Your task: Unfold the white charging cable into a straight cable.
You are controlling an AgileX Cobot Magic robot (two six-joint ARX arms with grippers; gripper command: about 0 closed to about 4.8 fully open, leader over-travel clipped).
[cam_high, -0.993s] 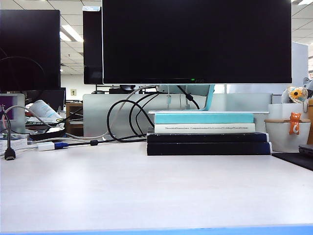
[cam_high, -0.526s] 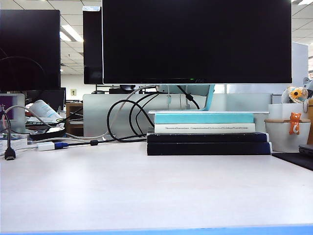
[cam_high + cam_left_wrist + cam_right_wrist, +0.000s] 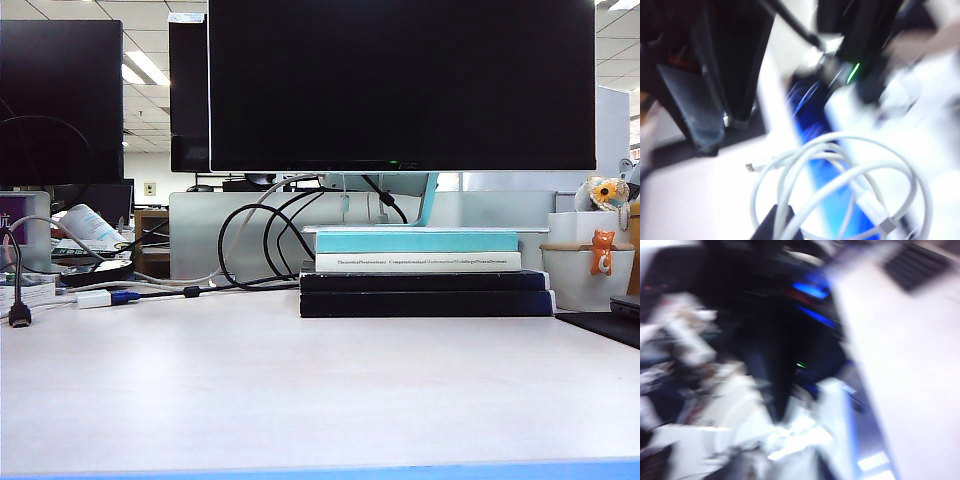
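Observation:
The white charging cable (image 3: pixel 840 175) shows in the left wrist view as several loose loops hanging over the pale desk and its blue edge. A slim plug (image 3: pixel 751 167) sticks out on one side and a longer white plug (image 3: pixel 880 217) lies on the other. My left gripper (image 3: pixel 782 226) is shut on the cable, whose strands run across its dark fingertip. The right wrist view is heavily blurred. A bright white smear (image 3: pixel 790 435) lies by the dark shape of my right gripper (image 3: pixel 752 465), and its jaws cannot be made out. Neither gripper nor the cable appears in the exterior view.
In the exterior view a large monitor (image 3: pixel 400 85) stands behind a stack of books (image 3: pixel 425 275). Black cables (image 3: pixel 260 240) loop beside it. A white adapter with a blue plug (image 3: pixel 95 298) lies at the left and a white pot (image 3: pixel 590 270) stands at the right.

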